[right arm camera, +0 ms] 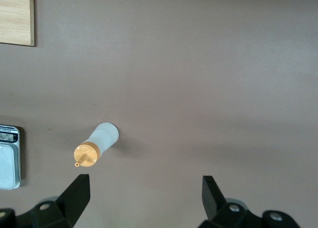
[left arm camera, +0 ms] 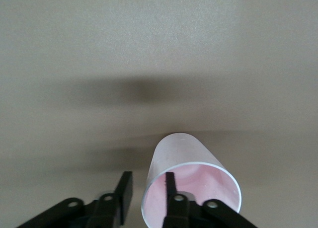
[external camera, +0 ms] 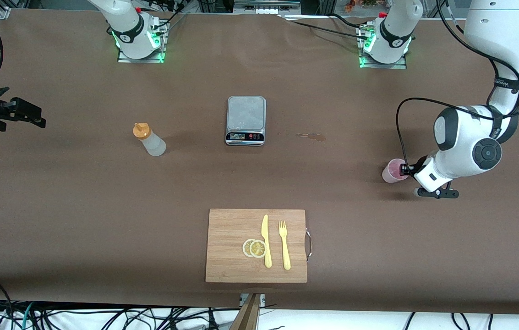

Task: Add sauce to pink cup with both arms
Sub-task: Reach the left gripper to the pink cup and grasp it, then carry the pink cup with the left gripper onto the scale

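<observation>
Front view: left claw (external camera: 407, 170) at the pink cup (external camera: 392, 171), which stands at the left arm's end of the bench (external camera: 57, 206); sauce bottle (external camera: 149, 140) stands beside the kitchen scale (external camera: 246, 120). Left wrist view: fingers (left arm camera: 170, 188) straddle the cup's wall, one inside; whether they pinch it cannot be told. Right wrist view: right claw (right arm camera: 144, 190) released, above the bottle.

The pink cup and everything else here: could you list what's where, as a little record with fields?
pink cup: on the table toward the left arm's end, its wall straddled at the rim by the left tool, one finger inside, one outside
sauce bottle: upright, toward the right arm's end, untouched
right tool: open, over the table near the bottle
kitchen scale: mid-table
cutting board: nearest the front camera, carrying knife, fork, lemon slices
</observation>
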{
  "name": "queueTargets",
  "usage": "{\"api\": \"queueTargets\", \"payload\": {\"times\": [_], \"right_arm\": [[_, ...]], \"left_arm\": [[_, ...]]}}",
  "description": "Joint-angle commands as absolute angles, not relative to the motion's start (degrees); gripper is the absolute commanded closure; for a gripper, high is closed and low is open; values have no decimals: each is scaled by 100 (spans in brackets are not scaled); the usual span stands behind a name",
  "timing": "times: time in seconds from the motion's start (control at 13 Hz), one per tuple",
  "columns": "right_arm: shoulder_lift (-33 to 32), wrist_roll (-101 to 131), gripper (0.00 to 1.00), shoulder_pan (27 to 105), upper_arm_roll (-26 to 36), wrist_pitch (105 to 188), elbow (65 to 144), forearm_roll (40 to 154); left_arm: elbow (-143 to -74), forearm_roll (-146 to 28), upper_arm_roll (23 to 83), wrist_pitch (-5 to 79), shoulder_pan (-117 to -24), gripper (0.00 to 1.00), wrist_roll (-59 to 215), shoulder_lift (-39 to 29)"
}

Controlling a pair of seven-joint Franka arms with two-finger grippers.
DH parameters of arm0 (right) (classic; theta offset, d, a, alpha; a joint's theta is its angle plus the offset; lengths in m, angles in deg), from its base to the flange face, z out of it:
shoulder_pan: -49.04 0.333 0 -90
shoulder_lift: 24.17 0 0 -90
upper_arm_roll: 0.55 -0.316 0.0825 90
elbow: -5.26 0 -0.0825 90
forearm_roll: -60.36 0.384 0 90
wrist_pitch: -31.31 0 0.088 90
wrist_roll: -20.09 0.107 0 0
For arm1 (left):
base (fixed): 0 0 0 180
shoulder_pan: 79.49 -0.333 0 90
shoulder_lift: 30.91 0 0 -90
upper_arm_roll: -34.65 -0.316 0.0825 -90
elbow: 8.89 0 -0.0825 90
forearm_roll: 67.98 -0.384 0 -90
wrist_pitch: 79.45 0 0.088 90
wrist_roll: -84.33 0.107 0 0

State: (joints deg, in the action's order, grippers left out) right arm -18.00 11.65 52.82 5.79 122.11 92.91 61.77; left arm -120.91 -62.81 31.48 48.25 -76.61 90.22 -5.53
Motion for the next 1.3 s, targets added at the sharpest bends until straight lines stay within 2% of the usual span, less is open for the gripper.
{"api": "queueTargets", "payload": {"times": [0.0, 0.15, 0.46, 0.77, 1.0, 1.23], "right_arm": [[-1793, 1191, 0, 5247, 569, 12175, 9219, 6168], [-1801, 1182, 0, 5247, 569, 12175, 9219, 6168], [-1793, 1191, 0, 5247, 569, 12175, 9219, 6168], [-1793, 1182, 0, 5247, 569, 12175, 9219, 6168], [-1793, 1182, 0, 5247, 569, 12175, 9219, 6168], [-1793, 1191, 0, 5247, 569, 12175, 9219, 6168]], "left_arm": [[-12130, -6402, 3123, 4835, -7641, 100, 9127, -665], [-12017, -6394, 3131, 4826, -7641, 100, 9101, -700], [-11279, -6288, 3289, 4124, -7449, 100, 8995, -823], [-11224, -6007, 3956, 4114, -6992, 100, 8172, -1033], [-11216, -6076, 4474, 4149, -6465, 100, 6539, -1043], [-11225, -6007, 4538, 4175, -5745, 100, 5842, -1008]]}}
